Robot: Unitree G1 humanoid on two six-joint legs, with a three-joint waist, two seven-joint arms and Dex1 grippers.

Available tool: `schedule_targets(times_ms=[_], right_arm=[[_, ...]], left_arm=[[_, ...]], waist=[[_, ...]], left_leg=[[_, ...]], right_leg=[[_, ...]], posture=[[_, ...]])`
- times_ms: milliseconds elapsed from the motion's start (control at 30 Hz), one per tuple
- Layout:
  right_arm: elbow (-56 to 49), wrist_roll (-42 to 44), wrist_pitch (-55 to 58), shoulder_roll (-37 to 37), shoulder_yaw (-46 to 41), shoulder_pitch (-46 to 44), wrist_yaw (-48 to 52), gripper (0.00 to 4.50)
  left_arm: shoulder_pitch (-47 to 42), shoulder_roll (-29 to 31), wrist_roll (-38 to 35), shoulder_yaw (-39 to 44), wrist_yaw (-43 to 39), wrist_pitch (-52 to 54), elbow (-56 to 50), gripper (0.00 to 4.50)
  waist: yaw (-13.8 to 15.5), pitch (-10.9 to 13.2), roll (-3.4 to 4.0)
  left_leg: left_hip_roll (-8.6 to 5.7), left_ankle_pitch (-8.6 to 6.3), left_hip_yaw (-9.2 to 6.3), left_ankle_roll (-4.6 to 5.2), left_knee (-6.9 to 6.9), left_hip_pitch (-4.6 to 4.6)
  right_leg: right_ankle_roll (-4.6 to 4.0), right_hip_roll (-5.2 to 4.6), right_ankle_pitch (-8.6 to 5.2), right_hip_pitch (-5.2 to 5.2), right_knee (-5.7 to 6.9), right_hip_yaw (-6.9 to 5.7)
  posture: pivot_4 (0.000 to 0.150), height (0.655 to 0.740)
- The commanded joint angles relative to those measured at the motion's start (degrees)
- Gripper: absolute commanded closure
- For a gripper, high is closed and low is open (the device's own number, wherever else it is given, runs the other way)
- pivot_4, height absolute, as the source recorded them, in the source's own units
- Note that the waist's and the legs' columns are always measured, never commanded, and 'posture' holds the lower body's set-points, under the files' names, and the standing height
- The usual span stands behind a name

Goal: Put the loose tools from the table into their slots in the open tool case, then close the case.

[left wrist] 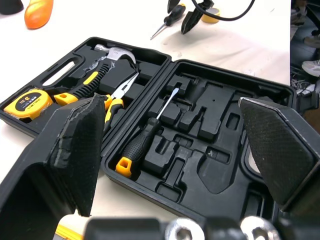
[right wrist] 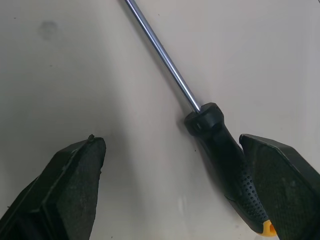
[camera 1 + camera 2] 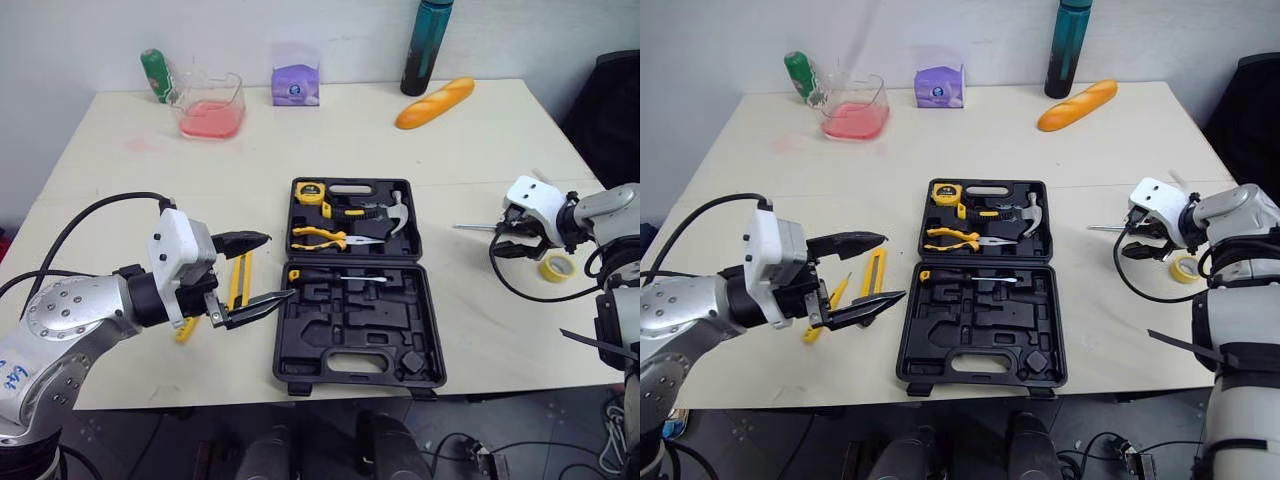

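Note:
The black tool case lies open at the table's front centre. Its lid half holds a yellow tape measure, a hammer and pliers. A screwdriver lies in the near half among empty slots. My left gripper hovers open just left of the case, above a yellow utility knife and a small yellow screwdriver. My right gripper is open over a loose black-handled screwdriver on the table right of the case, its shaft pointing toward the case.
A yellow tape roll lies by the right gripper. Along the far edge stand a green can, a jug of pink liquid, a purple box, a dark bottle and a bread loaf.

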Motion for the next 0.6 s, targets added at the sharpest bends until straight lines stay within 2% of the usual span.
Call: schedule_targets(times_ms=[33,100,133,367,600], right_arm=[[0.11,-1.02,0.67,1.30,0.03,0.71,-1.82,0.26],[0.11,-1.64,0.42,1.53,0.51,0.50,-2.15,0.81],[0.09,-2.02,0.07,1.67,0.72,0.31,-3.00,1.30],[0.09,-0.81,0.02,2.39,-1.42,-2.13,-5.56,1.30],[0.28,-2.38,1.12,0.72,-0.21,-1.79,-3.25,1.30]], left_arm=[[0.16,1.13,-1.93,2.29,0.91,0.68,-2.63,0.00],[0.22,1.31,-2.28,2.37,1.03,0.85,-2.66,0.00],[0.21,1.43,-2.37,2.24,1.06,0.98,-2.74,0.00],[0.86,1.07,-2.28,2.08,1.96,0.59,-3.03,0.00],[2.22,1.37,-2.15,1.85,1.98,0.04,-3.07,0.00]], waist=[[-0.10,-0.06,-0.10],[-0.23,-0.09,-0.15],[-0.24,-0.10,-0.17],[-0.34,-0.10,-0.19],[-0.21,-0.10,-0.18]], left_leg=[[0.01,0.00,-0.01,-0.01,0.00,0.00],[0.01,0.00,0.00,-0.02,0.00,0.11],[0.00,0.00,0.00,-0.02,0.00,0.14],[-0.01,0.00,0.01,-0.03,0.00,0.19],[0.00,0.00,0.01,-0.04,-0.03,0.13]], right_leg=[[0.00,0.02,0.00,0.00,0.00,0.00],[-0.01,0.03,0.00,0.11,-0.01,0.01],[-0.01,0.02,0.00,0.14,-0.01,0.02],[-0.01,0.01,0.00,0.16,0.01,0.06],[-0.05,0.02,-0.02,0.09,0.01,0.05]], posture=[[0.150,0.7349],[0.150,0.7349],[0.150,0.7349],[0.150,0.7349],[0.150,0.7349]])
